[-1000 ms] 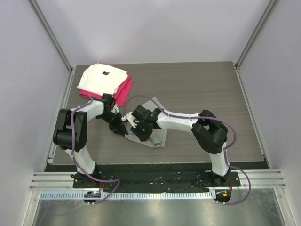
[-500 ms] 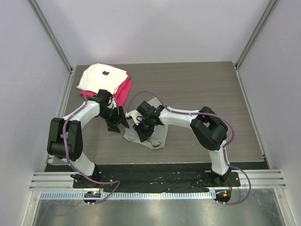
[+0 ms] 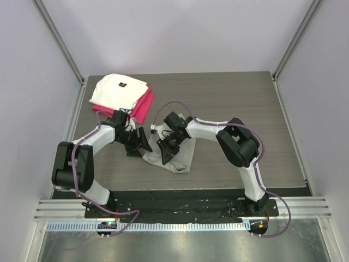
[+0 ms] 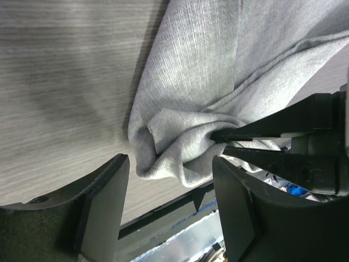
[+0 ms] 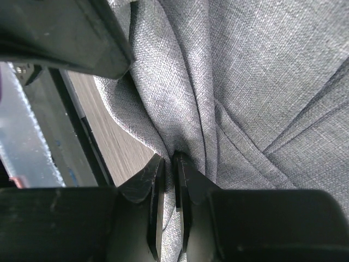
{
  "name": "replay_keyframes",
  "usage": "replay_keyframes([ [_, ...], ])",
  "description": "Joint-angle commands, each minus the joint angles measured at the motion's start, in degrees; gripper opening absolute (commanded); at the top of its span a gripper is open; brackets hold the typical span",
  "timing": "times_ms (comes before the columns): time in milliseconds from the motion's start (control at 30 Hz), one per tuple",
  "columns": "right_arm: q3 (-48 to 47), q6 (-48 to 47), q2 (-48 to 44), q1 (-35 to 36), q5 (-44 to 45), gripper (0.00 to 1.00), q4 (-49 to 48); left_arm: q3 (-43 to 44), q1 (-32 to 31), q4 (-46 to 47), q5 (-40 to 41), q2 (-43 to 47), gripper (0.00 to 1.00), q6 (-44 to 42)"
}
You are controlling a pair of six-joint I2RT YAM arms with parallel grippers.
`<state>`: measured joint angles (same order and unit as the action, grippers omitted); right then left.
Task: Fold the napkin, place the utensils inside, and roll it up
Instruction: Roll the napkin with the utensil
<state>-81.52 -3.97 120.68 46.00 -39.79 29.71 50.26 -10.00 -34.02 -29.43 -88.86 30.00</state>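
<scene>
Right pincer (image 5: 173, 159) on napkin (image 5: 262, 82), cloths (image 3: 119, 88) beyond

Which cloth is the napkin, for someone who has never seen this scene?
On the table, look left of centre, toward the near edge. The napkin lies crumpled there, a fold pinched in the right end effector. It is light grey, unlike the white cloth and magenta cloth stacked at the far-left corner.

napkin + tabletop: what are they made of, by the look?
Napkin: woven textile, matte light grey. The right wrist view shows a fine thread weave, and it drapes in soft folds; the fibre type cannot be told.
Tabletop: grey wood-grain surface, probably laminate rather than solid wood. It has fine parallel streaks and a smooth, low-sheen finish.
</scene>
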Motion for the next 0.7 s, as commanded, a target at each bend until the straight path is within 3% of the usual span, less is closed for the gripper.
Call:
replay_keyframes([
  [0,1.1,-0.7,4.7,0.0,-0.1,0.19,4.4,-0.7,0.2,3.9,0.2,-1.1,0.65,0.8],
  [467,-0.5,-0.8,6.9,-1.7,-1.9,0.19,5.5,-1.5,0.0,6.5,2.5,-5.6,0.5,1.3],
  [667,-1.6,-0.4,6.6,-1.6,-0.8,0.2,5.8,-2.0,-0.6,10.5,0.2,-7.7,0.26,4.3],
])
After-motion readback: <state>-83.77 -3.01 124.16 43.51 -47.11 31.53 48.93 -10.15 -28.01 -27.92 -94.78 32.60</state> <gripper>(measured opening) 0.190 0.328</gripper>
